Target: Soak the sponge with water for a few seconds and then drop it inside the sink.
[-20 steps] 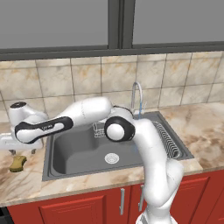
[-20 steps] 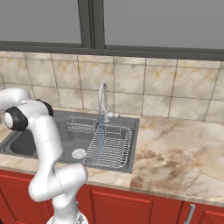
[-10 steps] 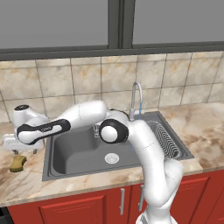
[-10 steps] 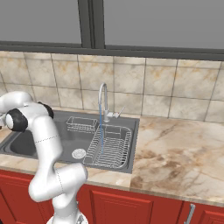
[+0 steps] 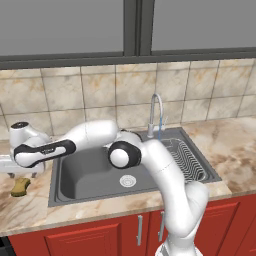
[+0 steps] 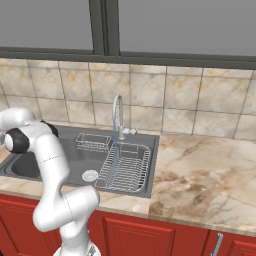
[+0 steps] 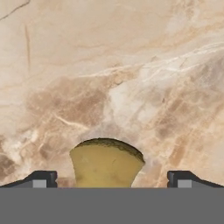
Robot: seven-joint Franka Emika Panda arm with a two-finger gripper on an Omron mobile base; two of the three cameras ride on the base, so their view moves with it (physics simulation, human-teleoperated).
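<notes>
The sponge (image 5: 21, 186), a mustard-yellow block, lies on the marble counter left of the sink (image 5: 90, 175). My gripper (image 5: 21, 175) hangs just above it, pointing down. In the hand view the sponge (image 7: 106, 162) sits between the two fingertips (image 7: 41, 179), which stand wide apart on either side without touching it, so the gripper (image 7: 111, 180) is open. A thin pale-blue stream of water (image 6: 115, 147) runs down from the curved silver faucet (image 6: 118, 112) into the sink (image 6: 70, 150).
A wire dish rack (image 5: 187, 160) fills the right part of the basin, and a small wire basket (image 6: 93, 141) sits at the back. The round silver drain (image 5: 127, 180) lies mid-basin. The tiled wall rises behind the counter.
The hand has sunk a little lower over the sponge and the elbow has shifted slightly left. The jaws have stayed open. The sponge has not moved.
</notes>
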